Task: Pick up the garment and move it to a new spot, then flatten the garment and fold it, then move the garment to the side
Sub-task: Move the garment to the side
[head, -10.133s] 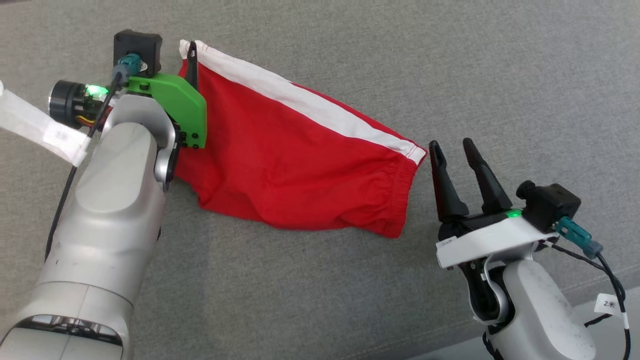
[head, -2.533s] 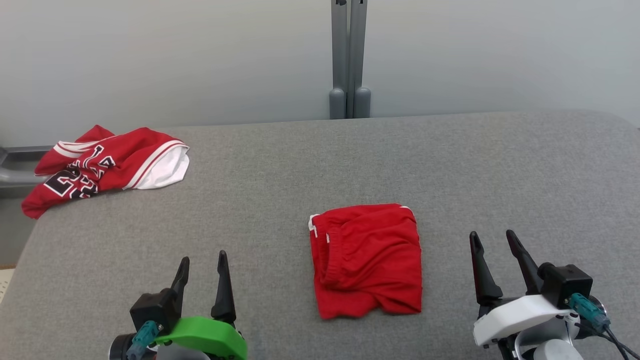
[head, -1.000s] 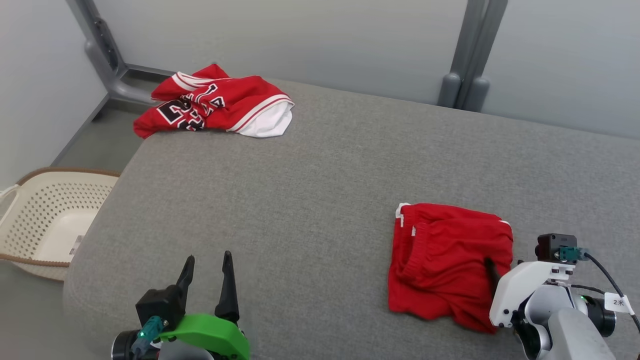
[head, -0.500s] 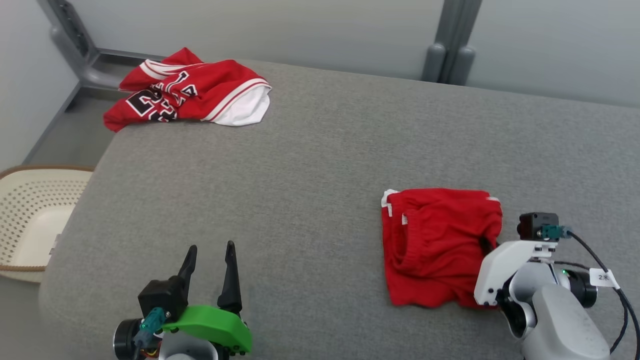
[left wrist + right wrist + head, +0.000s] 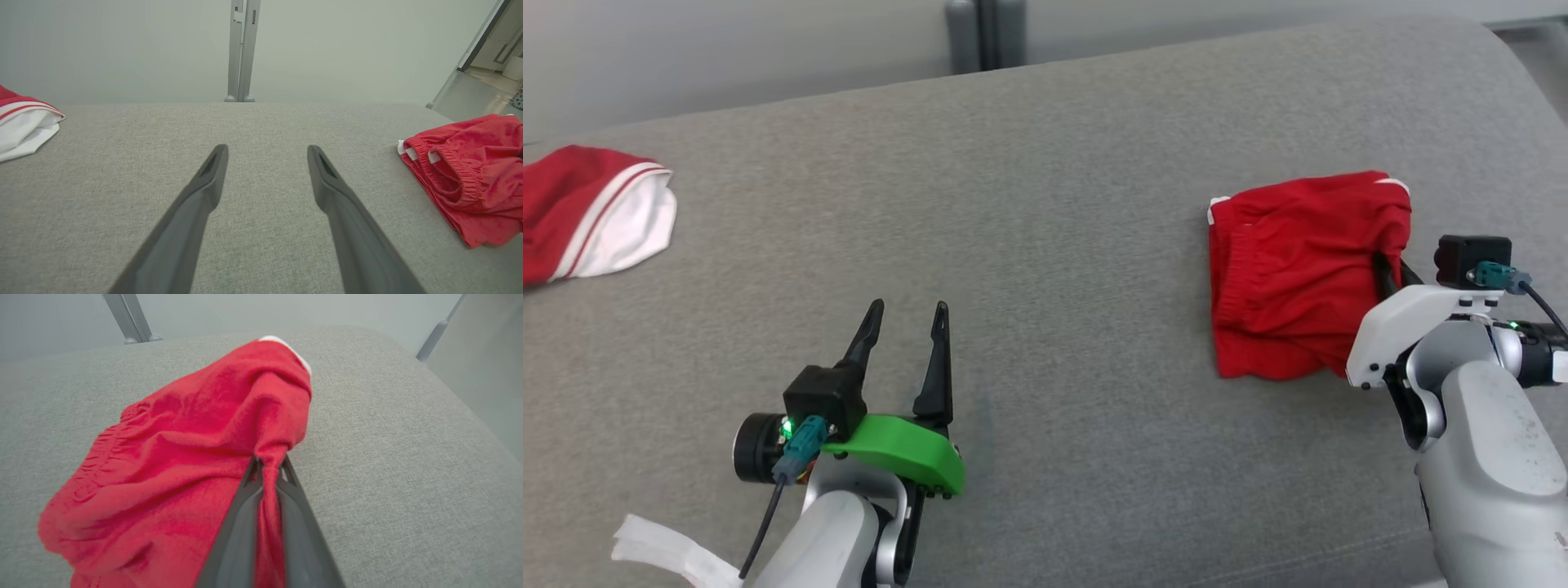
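Seen from the head camera, the folded red garment (image 5: pixel 1290 278) is lying on the right part of the grey cushion (image 5: pixel 1054 204), near its far right corner. The right gripper (image 5: pixel 1382 269) is reaching into the garment's right edge, and its dark fingers are partly hiding in the cloth. The left gripper (image 5: pixel 908 310) is hovering over the cushion at the lower left, well apart from the garment, with its two fingers spread and released. A red and white cloth (image 5: pixel 596 212) is lying at the far left edge, and a grey post (image 5: pixel 980 33) is standing behind the cushion.

Seen from the left wrist camera, the two fingers are pointing across the grey fabric with a wide gap between them. The garment is showing at the right, with its elastic waistband turned toward this side. The red and white cloth is at the left.

Seen from the right wrist camera, the fingers are pressing together and pinching a fold of the red cloth. The fabric is gathering into a tight bunch at the tips, while the rest of the garment is spreading over the cushion to the left of the fingers.
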Controlling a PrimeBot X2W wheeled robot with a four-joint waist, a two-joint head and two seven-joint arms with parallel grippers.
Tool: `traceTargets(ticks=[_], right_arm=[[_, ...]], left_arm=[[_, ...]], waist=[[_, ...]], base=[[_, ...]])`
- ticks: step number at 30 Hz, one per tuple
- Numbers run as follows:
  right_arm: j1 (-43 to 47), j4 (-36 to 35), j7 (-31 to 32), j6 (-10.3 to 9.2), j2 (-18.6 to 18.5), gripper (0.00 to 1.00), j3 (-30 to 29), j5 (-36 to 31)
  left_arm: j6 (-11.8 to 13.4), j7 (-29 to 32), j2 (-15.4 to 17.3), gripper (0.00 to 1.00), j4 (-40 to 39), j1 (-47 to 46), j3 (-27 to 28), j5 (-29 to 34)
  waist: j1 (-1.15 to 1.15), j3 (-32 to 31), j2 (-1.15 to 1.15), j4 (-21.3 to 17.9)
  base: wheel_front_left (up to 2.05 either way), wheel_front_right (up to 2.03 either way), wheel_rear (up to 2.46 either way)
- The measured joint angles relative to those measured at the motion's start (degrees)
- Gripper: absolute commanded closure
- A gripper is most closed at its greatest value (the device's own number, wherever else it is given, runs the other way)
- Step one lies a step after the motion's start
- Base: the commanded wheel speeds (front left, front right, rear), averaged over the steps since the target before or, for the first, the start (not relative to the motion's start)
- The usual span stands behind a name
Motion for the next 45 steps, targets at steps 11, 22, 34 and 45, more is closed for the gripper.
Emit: traceTargets(ticks=[11,22,34,45], right_arm=[[-8.52,8.21,-2.78,0.00,-2.09,1.00,-0.07,-3.11],[-18.39,15.34,-2.81,0.00,-11.14,1.00,-3.22,-9.88],[-23.26,20.25,-3.86,0.01,-17.98,0.29,-11.11,-17.51],[-25.05,19.70,-9.51,0.00,-14.88,0.00,-17.83,-24.63]], left_arm=[[0.47,0.68,0.93,0.00,-0.44,-1.04,-0.31,0.33],[2.12,1.13,2.87,0.00,-3.50,-1.30,1.01,0.47],[2.59,1.91,4.00,0.00,-5.23,-0.99,0.68,0.45],[2.76,2.16,3.93,0.00,-4.92,-1.08,0.30,0.09]], waist=[[0.00,5.89,0.00,-5.55],[0.00,8.49,0.00,0.68],[0.00,11.81,0.00,4.22],[0.00,10.57,0.00,3.86]], base=[[0.00,0.00,0.00],[0.00,0.00,0.00],[0.00,0.00,0.00],[0.00,0.00,0.00]])
